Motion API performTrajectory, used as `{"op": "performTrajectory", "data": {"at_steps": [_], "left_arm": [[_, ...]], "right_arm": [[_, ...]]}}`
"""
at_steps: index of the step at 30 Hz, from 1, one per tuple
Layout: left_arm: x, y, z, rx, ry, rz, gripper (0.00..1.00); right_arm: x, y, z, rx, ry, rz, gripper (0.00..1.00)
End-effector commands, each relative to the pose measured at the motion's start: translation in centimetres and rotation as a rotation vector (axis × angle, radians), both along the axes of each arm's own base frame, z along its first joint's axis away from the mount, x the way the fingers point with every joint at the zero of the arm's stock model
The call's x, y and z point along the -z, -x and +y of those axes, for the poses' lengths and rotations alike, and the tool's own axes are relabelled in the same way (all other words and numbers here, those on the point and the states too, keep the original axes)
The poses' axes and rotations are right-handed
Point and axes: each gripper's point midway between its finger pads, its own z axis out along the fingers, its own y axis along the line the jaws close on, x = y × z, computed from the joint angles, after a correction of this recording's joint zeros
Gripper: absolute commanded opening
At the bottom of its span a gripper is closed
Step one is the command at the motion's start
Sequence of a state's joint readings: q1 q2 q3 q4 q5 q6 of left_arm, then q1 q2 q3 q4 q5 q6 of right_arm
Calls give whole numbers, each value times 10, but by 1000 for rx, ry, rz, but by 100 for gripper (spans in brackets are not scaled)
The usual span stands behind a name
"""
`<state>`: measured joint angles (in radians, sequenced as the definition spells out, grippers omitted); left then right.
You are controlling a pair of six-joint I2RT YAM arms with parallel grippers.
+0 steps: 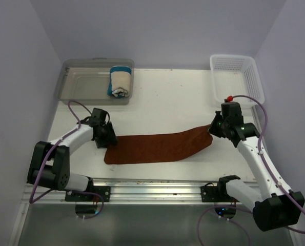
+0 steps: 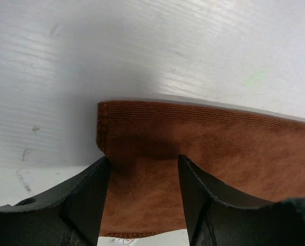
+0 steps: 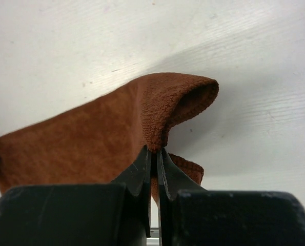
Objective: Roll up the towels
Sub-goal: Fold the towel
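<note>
rust towel [image 3: 90,138] | end edge pinched inside clamped right jaws | left jaws parted

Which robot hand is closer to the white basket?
The right one. The right gripper pinches the brown towel just on the near side of the basket. The left gripper is at the towel's other end, far across the table.

Left arm [image 1: 65,141]: lower left of frame, elbow bent, forearm reaching toward centre.
Left gripper [image 2: 144,164]: jaws apart.
Right arm [image 1: 257,159]: lower right, stretched up-left.
Right gripper [image 3: 154,154]: jaws pinched on rust-brown towel [image 3: 90,138] edge.
</note>
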<state>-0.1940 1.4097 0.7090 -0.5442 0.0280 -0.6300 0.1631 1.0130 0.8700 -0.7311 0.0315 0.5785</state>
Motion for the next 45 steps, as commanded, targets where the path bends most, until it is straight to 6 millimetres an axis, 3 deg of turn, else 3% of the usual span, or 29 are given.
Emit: {"op": "performTrajectory", "data": {"at_steps": [1,8,9,14,18,19,21,22,24,26,27,33,40,45], "left_arm": [[14,0,-23,28,86,8,59],[13,-6,-48,75,133,2,59],[12,-7,-47,80,127,-2,58],[3,-12,-42,95,93,-13,59],[-8,-13,-33,97,56,-34,59],[-12,-16,-30,91,55,-42,59],[-18,-15,-26,93,66,-43,59],[-20,-16,-22,78,81,-45,59],[-28,-16,-13,56,109,-55,59],[-34,-16,-7,48,110,-77,59],[-37,-15,-4,42,107,-82,60],[-26,-9,2,32,105,-47,60],[-27,-9,4,28,94,-52,60],[-11,-2,1,6,116,-5,59]], "right_arm": [[-38,2,23,-42,-67,-59,0],[-51,4,89,-158,-91,-80,0],[-50,9,111,-218,-84,-73,0],[-54,14,162,-291,-46,-82,0],[-64,26,221,-408,-60,-108,0],[-53,26,233,-427,-35,-84,0],[-57,33,257,-480,-23,-94,0],[-46,33,267,-503,8,-74,0],[-48,38,288,-548,8,-75,0],[-36,39,302,-580,27,-52,0],[-40,41,311,-598,16,-59,0],[-14,47,349,-686,50,-7,0],[0,44,373,-719,40,12,0],[3,40,387,-736,39,13,0]]}}
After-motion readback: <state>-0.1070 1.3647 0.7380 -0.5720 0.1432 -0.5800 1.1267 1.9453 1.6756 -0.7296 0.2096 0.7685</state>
